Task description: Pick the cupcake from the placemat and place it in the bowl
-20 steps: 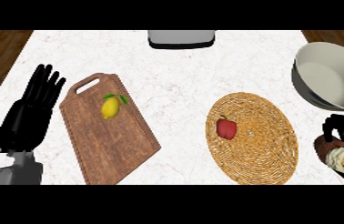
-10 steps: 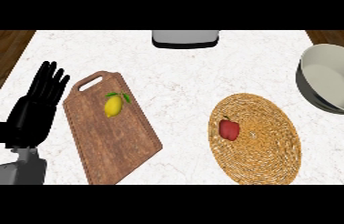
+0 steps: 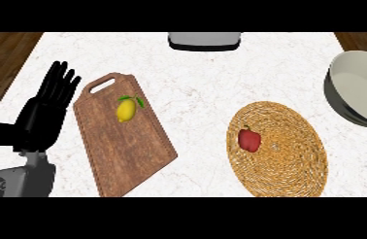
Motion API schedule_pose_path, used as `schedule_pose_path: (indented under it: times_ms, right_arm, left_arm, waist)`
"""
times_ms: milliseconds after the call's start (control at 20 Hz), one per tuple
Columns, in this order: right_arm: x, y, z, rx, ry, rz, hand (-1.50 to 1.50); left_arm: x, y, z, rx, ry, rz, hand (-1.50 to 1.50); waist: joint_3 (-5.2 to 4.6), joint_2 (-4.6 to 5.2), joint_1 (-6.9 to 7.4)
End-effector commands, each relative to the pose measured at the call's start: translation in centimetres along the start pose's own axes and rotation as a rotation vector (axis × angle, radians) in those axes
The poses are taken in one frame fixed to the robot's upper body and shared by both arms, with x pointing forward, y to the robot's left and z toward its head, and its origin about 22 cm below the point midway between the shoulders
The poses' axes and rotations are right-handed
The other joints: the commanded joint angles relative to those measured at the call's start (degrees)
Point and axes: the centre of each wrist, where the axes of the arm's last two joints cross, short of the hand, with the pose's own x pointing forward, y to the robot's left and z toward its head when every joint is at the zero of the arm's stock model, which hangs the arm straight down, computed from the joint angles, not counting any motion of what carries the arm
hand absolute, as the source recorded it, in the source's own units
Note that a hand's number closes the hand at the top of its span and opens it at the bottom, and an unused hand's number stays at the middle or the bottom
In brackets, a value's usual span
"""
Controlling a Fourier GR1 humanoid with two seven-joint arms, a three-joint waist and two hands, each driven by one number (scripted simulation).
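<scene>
A small red thing point(image 3: 249, 139) with a short dark stem, more like a fruit than a cupcake, lies left of centre on the round woven placemat point(image 3: 287, 160). The grey-white bowl point(image 3: 349, 90) stands at the right edge, partly cut off by the frame, a short way beyond the placemat. My left hand point(image 3: 44, 114) shows at the far left beside the cutting board, open with fingers straight and pointing up, holding nothing. My right hand shows nowhere in the head view.
A wooden cutting board point(image 3: 125, 145) with a handle hole lies left of centre, and a yellow lemon point(image 3: 126, 110) with green leaves rests on it. A grey appliance point(image 3: 204, 40) sits at the counter's far edge. White marble lies between board and placemat.
My right hand, seen at the lower right edge a second ago, has left the view. The scene has slid slightly right in the picture. My left hand has stayed in place.
</scene>
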Motion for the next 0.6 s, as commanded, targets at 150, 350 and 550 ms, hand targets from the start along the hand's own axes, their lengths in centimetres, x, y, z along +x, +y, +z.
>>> schedule_pose_path:
  times_ms: [150,350,550]
  right_arm:
    - [-2.9,1.2,-4.6,-0.038,0.045,-0.106,1.50]
    - [-5.2,3.5,-5.1,-0.024,0.039,-0.126,1.50]
    - [-3.2,5.4,-7.9,0.014,0.057,-0.057,1.50]
  left_arm:
    - [0.7,-1.2,0.2,-0.041,-0.004,0.013,0.00]
    - [0.3,-0.4,0.0,-0.011,-0.020,0.001,0.00]
    - [1.5,-0.2,-0.4,-0.027,-0.016,0.008,0.00]
  waist:
    - [0.08,0.29,1.34]
    - [0.13,0.48,1.39]
    - [0.12,0.51,1.84]
